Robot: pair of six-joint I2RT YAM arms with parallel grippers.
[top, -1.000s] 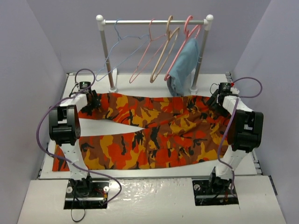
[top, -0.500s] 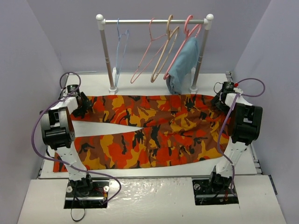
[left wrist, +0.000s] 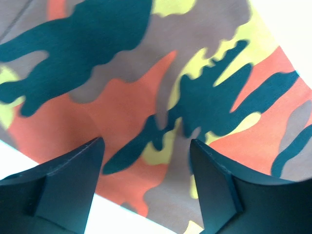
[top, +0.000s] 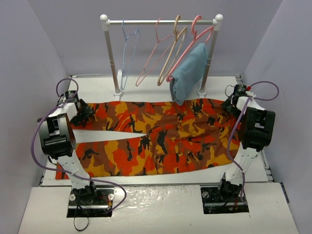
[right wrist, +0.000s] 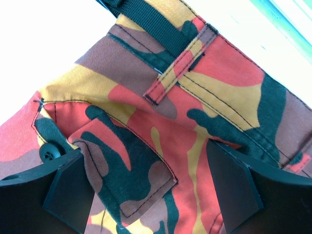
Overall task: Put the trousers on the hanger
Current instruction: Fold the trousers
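Trousers [top: 161,141] in orange camouflage lie flat across the table [top: 95,87], waist to the right and 2 legs to the left; light, soft and floppy by the look, they will likely sag unless taken at the stitched waistband [right wrist: 229,58] and a leg hem. Left pincer [left wrist: 145,180] is spread over the far leg's end and right pincer [right wrist: 146,190] is spread over the waistband by a belt loop [right wrist: 180,66], neither pinching cloth; the light-blue hanger [top: 127,56] hangs on the rail [top: 161,22] behind.
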